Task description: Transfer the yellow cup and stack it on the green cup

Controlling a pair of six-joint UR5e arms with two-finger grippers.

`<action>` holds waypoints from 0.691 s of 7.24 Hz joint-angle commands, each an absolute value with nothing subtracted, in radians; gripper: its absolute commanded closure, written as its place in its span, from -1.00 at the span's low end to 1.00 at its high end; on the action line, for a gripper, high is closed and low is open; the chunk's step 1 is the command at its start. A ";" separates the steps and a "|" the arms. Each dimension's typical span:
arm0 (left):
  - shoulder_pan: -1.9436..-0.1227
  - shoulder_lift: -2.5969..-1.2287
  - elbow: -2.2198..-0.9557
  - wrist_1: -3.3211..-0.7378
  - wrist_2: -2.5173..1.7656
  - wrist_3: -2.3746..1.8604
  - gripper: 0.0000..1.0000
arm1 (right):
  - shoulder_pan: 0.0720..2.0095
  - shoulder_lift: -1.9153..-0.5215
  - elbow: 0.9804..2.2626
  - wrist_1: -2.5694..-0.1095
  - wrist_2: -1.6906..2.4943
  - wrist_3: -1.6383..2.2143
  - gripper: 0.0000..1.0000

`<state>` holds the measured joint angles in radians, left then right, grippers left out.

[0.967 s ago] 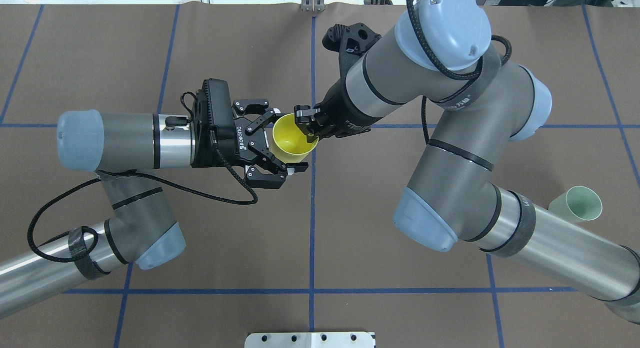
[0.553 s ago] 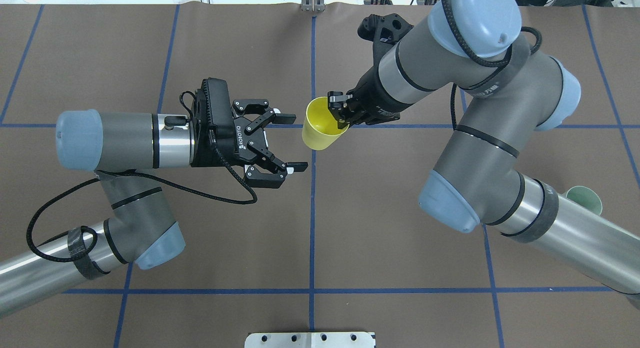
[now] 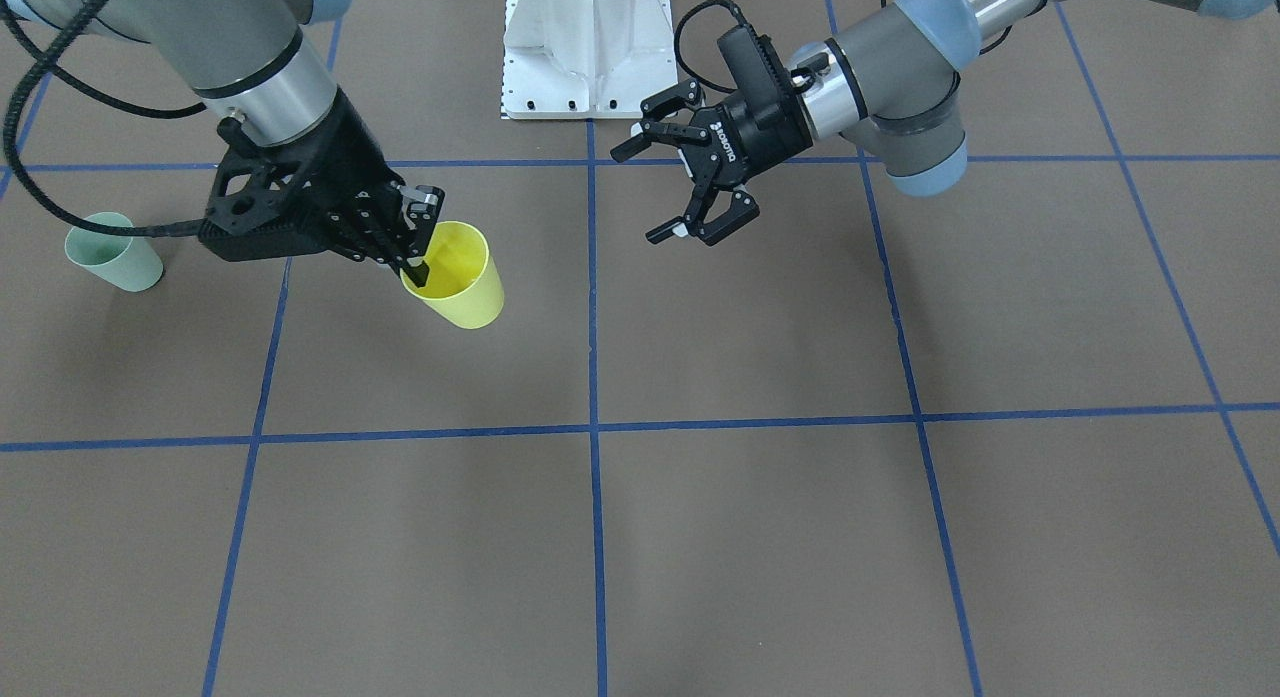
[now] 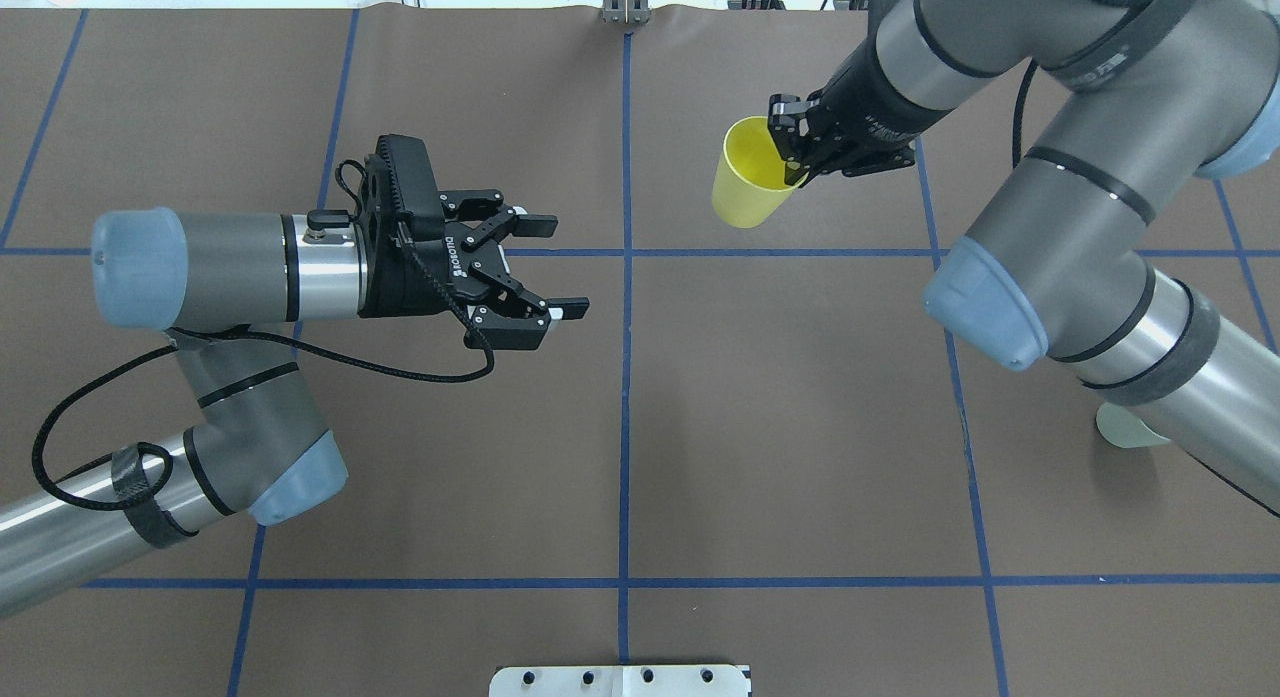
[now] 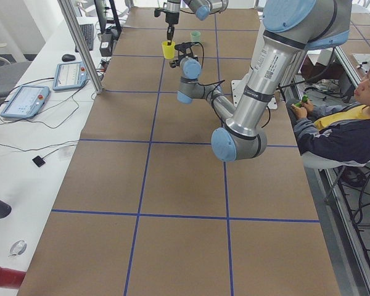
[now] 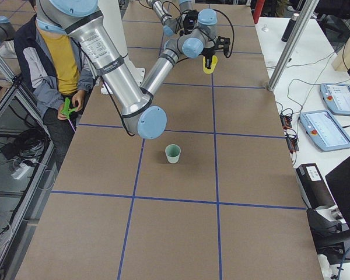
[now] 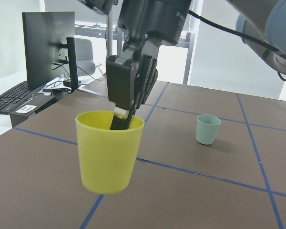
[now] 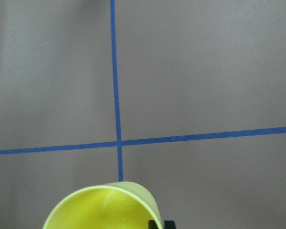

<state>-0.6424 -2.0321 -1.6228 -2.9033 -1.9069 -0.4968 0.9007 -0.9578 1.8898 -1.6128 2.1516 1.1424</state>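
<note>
The yellow cup [image 4: 745,192] hangs above the table, tilted. My right gripper [image 4: 790,162] is shut on its rim, one finger inside and one outside, as the left wrist view shows with the yellow cup [image 7: 109,152] held from above. The green cup [image 3: 112,252] stands upright on the table on my right side. From overhead the green cup [image 4: 1125,427] is mostly hidden under my right arm. My left gripper [image 4: 560,262] is open and empty, well apart from the yellow cup. In the front view the left gripper [image 3: 637,197] points sideways toward the yellow cup [image 3: 460,277].
Blue tape lines divide the brown table mat [image 4: 780,427] into squares. A white mounting plate [image 4: 620,680] sits at the robot's base. A seated person [image 5: 339,111] is beside the table behind the robot, with monitors and tablets along the far side.
My right gripper has carried the yellow cup out from between the left gripper's fingers, rightward and farther from the robot. The left gripper stayed open and drew back slightly.
</note>
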 commanded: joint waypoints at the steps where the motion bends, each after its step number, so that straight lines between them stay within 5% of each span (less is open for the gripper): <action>1: -0.800 -1.932 -1.624 -2.700 -2.009 -0.531 -1.00 | 1.003 -1.024 1.937 -1.676 2.177 0.973 1.00; 5: -1.159 -1.793 -1.626 -2.249 -2.201 -0.177 -1.00 | 1.060 -1.240 2.054 -1.672 2.209 0.769 1.00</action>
